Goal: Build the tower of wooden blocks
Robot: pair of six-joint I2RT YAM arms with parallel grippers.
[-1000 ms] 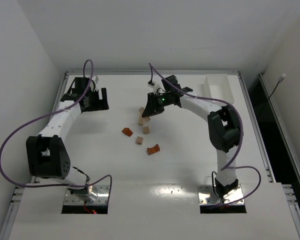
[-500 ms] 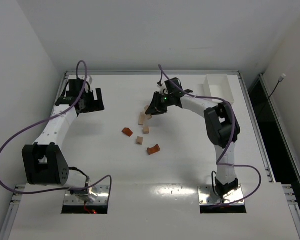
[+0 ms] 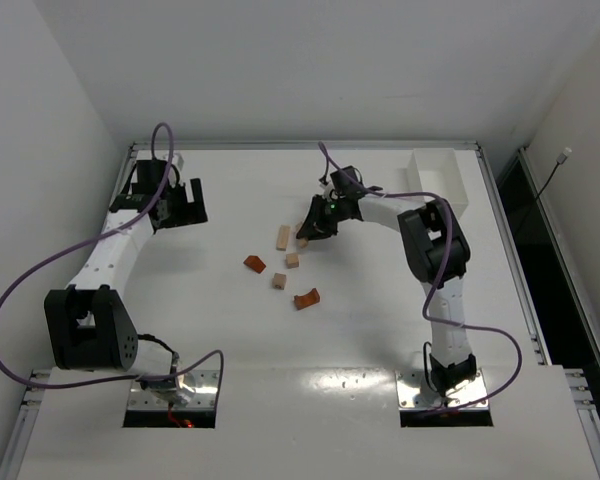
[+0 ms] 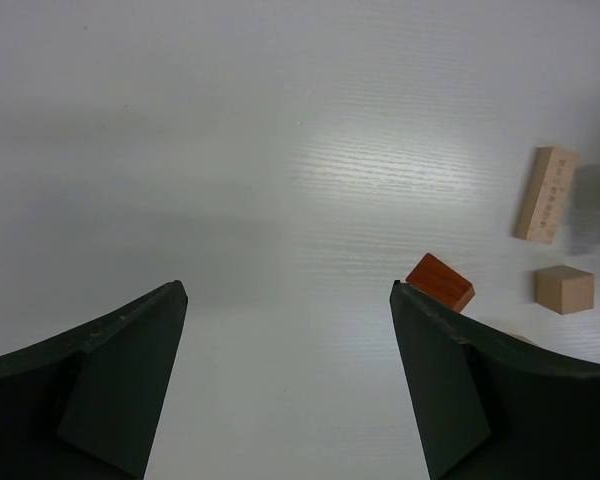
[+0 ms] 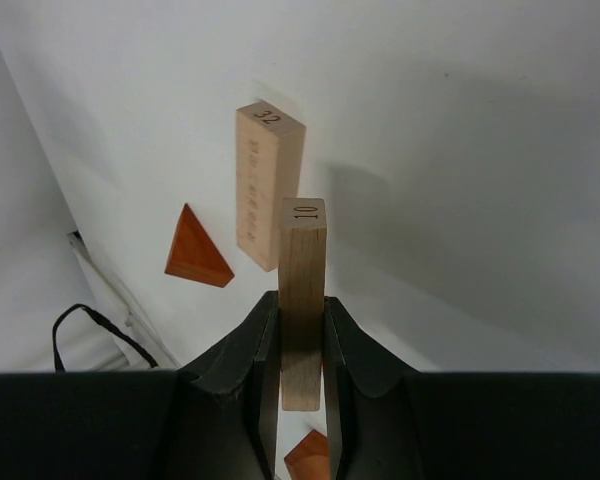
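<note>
The jaws pinch a tan bar (image 5: 302, 270) marked 10, near a longer bar (image 5: 268, 180) and orange wedge (image 5: 195, 255).

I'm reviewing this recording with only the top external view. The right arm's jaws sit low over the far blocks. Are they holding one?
Observer: Yes. In the right wrist view the right arm's jaws are shut on a tan bar, and its end is stamped 10.
Operator: Is there any marking on the other long tan piece near it?
Observer: That second bar is stamped 32 on its end. It lies on the table.
Operator: And the left arm's jaws?
Observer: The left wrist view shows them wide open with nothing between them.
</note>
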